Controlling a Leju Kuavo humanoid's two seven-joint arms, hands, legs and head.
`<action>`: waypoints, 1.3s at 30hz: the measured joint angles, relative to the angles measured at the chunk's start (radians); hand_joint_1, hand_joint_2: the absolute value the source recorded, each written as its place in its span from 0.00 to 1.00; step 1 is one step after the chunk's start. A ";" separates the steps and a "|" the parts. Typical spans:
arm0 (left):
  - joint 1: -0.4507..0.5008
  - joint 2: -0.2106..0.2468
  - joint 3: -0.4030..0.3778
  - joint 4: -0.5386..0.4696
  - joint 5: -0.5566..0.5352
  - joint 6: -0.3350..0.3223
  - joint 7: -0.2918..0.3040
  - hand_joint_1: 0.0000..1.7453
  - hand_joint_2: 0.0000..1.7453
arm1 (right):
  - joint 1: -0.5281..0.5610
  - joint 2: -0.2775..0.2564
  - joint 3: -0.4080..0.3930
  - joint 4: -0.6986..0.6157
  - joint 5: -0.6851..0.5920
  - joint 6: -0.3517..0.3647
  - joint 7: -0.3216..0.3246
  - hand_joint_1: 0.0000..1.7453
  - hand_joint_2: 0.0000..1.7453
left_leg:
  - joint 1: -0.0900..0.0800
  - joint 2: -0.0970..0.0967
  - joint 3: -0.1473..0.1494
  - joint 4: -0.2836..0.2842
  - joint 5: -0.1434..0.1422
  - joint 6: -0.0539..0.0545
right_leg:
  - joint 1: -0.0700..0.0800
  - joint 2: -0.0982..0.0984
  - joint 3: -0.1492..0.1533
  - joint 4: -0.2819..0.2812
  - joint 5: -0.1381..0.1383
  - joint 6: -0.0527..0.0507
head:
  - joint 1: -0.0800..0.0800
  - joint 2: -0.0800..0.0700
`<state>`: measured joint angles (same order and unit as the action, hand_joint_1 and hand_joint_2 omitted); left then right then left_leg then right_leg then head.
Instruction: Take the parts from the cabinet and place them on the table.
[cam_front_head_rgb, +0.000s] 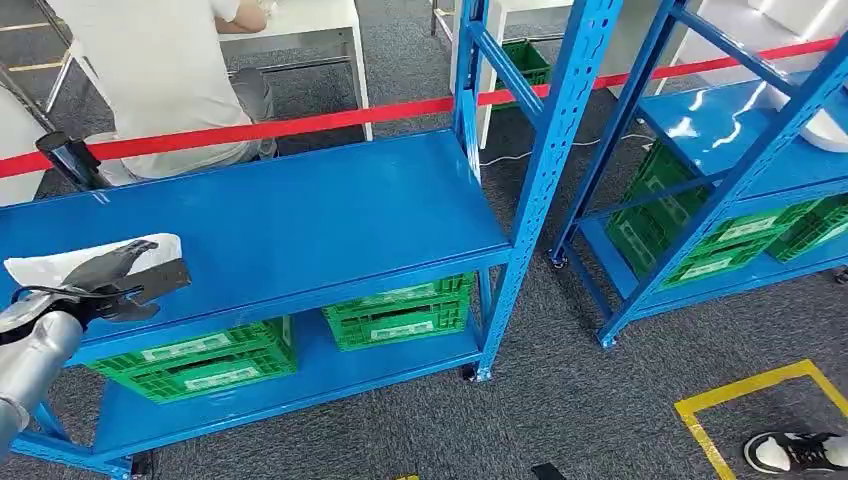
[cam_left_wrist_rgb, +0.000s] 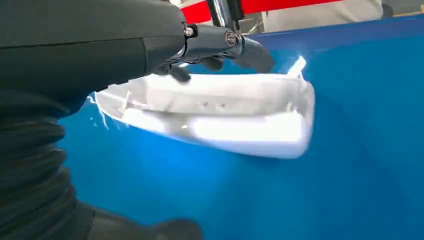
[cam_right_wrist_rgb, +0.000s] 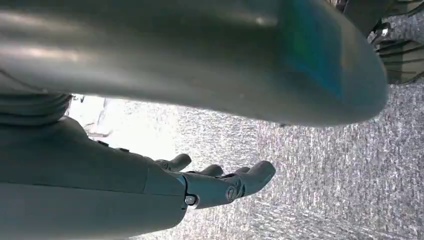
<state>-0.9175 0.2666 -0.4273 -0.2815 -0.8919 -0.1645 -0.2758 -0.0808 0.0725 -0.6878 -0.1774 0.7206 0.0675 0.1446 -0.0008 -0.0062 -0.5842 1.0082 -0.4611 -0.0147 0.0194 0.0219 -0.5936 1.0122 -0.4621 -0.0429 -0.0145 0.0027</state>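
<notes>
One white part (cam_left_wrist_rgb: 220, 115) on blue shelf (cam_front_head_rgb: 300, 220) | L hand (cam_front_head_rgb: 125, 278) fingers over it, grip unclear | R hand (cam_right_wrist_rgb: 220, 182) fingers apart, empty, over carpet

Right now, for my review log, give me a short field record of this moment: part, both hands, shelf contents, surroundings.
part: white part on the top shelf of the blue rack, at its left end
left hand: left hand over the part, fingers on it; firm grip unclear
right hand: right hand open, over grey carpet
lower shelf: two stacks of green crates
surroundings: red tape, seated person behind it
</notes>
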 joint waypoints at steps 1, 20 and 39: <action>0.002 -0.001 0.000 0.000 0.000 0.006 -0.001 1.00 1.00 | 0.000 0.000 0.000 0.000 0.000 0.001 -0.001 0.00 0.00 | 0.000 0.000 0.000 0.000 0.000 0.000 | 0.000 0.000 0.000 0.000 0.000 0.000 | 0.000 0.000; 0.008 -0.008 0.000 -0.012 -0.021 0.023 -0.010 1.00 1.00 | -0.005 0.001 -0.009 0.000 0.010 0.009 0.002 0.00 0.00 | 0.000 0.001 0.004 0.000 -0.001 -0.001 | 0.000 0.001 0.003 0.000 -0.001 0.001 | 0.000 0.000; 0.008 -0.008 0.000 -0.012 -0.018 0.026 -0.004 1.00 1.00 | -0.006 0.002 -0.014 0.000 0.017 0.010 0.002 0.00 0.00 | 0.000 0.001 0.004 0.000 -0.001 -0.001 | 0.000 0.001 0.003 0.000 -0.001 0.001 | 0.000 0.000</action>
<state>-0.9094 0.2590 -0.4273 -0.2934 -0.9102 -0.1388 -0.2796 -0.0868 0.0744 -0.7015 -0.1774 0.7374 0.0774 0.1465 -0.0008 -0.0057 -0.5803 1.0078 -0.4619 -0.0160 0.0194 0.0227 -0.5904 1.0125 -0.4627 -0.0423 -0.0145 0.0027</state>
